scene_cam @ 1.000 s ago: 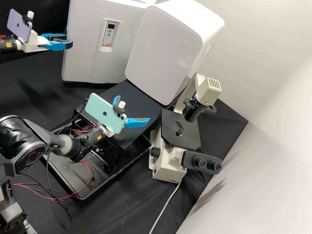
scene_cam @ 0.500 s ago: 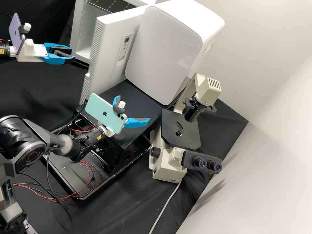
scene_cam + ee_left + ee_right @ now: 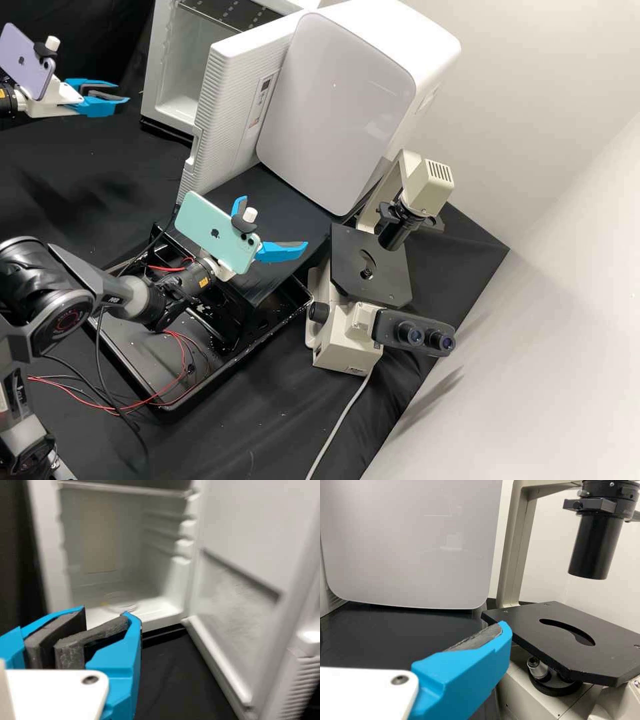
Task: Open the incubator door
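Note:
The incubator's ribbed white door (image 3: 230, 110) stands swung open beside the incubator body (image 3: 155, 73), its display side turned toward the neighbouring white appliance. At the upper left, my left gripper (image 3: 122, 93) is slightly open, in front of the incubator and apart from the door. In the left wrist view, my left gripper (image 3: 107, 612) has a narrow gap between its tips, facing the bare lower interior (image 3: 165, 607) and the door's inner face (image 3: 235, 600). My right gripper (image 3: 274, 221) is wide open with nothing held; in the right wrist view a finger of the right gripper (image 3: 470, 665) shows.
The smooth white appliance (image 3: 340, 100) stands right of the incubator door. A microscope (image 3: 370, 267) sits beyond my right gripper, its black stage (image 3: 560, 635) close by in the right wrist view. A black tray (image 3: 157, 393) with loose wires lies below the right arm.
The incubator door has swung from closed to wide open, exposing the interior. My left gripper was at the door's edge and has since drawn back leftward, away from it. The right arm has kept still.

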Robot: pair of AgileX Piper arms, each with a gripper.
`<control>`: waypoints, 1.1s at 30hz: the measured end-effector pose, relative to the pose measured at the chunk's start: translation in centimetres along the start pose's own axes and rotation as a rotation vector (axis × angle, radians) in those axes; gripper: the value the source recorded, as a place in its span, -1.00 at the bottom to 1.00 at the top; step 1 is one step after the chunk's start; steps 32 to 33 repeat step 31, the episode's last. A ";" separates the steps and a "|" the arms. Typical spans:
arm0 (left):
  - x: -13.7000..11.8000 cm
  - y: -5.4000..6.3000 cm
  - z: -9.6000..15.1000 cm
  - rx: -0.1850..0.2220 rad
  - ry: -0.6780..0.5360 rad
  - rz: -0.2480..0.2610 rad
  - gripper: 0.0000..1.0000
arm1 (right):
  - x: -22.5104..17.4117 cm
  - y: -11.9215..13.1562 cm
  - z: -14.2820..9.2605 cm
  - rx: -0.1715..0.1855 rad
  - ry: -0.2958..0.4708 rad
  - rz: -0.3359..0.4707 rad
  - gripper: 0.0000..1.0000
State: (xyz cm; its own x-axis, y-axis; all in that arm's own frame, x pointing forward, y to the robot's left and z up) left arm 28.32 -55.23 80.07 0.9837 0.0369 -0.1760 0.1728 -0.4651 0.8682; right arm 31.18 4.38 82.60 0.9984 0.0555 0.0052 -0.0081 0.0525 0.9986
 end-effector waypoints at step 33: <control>2.6 0.4 -5.5 0.196 0.407 0.270 1.00 | 0.0 0.0 0.0 0.000 0.000 0.000 1.00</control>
